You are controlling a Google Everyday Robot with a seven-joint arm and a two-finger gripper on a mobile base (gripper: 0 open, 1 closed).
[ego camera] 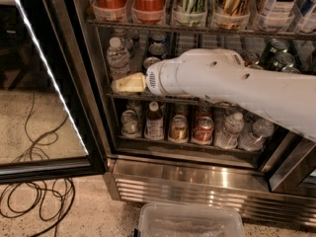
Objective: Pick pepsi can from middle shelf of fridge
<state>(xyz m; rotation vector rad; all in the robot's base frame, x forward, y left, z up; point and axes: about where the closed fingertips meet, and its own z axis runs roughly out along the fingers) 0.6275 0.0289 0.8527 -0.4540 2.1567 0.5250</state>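
The fridge (197, 184) stands open, and my white arm reaches in from the right at the level of the middle shelf (118, 96). My gripper (127, 83) is cream-coloured and hovers just above the shelf's front rail at its left end, below a water bottle (118, 56). A lane of blue, silver-topped cans runs back just right of the bottle. The nearest, which I take for the pepsi can (151, 63), peeks out beside the wrist, up and to the right of the gripper. The arm hides the lower part of these cans.
Green cans (276, 53) sit on the same shelf at the right. The lower shelf holds bottles and copper and red cans (202, 130); cans of several colours line the top shelf. The glass door (44, 78) stands open at the left. On the floor lie black cables (34, 201) and a clear plastic bin (190, 221).
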